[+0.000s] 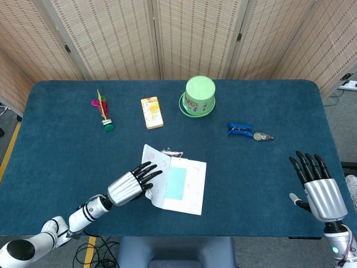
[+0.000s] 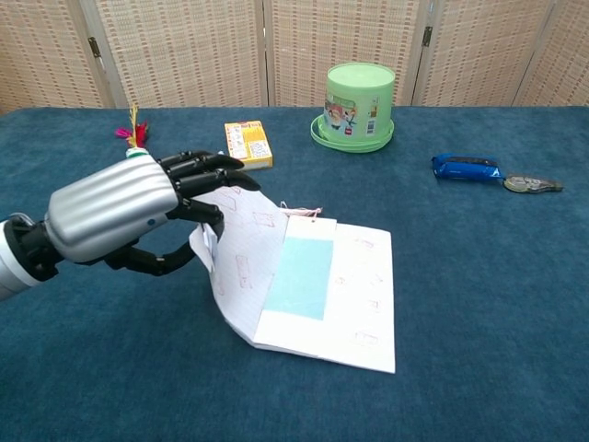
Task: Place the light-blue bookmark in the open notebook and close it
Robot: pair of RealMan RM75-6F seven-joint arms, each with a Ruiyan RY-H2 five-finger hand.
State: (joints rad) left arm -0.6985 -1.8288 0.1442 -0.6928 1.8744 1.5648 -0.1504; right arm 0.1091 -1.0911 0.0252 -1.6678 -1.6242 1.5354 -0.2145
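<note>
Chest view shows the light-blue bookmark [image 2: 301, 277] already lying flat on the right-hand page of the notebook [image 2: 354, 304], just beside the spine, so the placing part looks done. Closing is under way, not finished: the left-hand leaf [image 2: 241, 253] is lifted off the tabletop [image 2: 479, 304] and stands tilted over the spine, while the right-hand page lies flat.

Left hand [image 2: 129, 216] is at the raised leaf's outer edge. Fingers [image 2: 204, 166] are extended over the top of the page, thumb curls underneath, so it reads as a loose pinch on the paper edge rather than a firm grip. Head view agrees: left hand [image 1: 129, 185] touches the notebook's left side, bookmark [image 1: 175, 183] visible and uncovered.

Right hand [image 1: 318, 187] sits well apart at the right edge of the tabletop, fingers spread and straight, holding nothing, touching nothing. It does not show in the chest view.

Left to do, as a judgement: carry the leaf the rest of the way over until it lies flat on the bookmark page, then release. Risk: the notebook sits skewed on the cloth and may slide as the leaf goes over.
</note>
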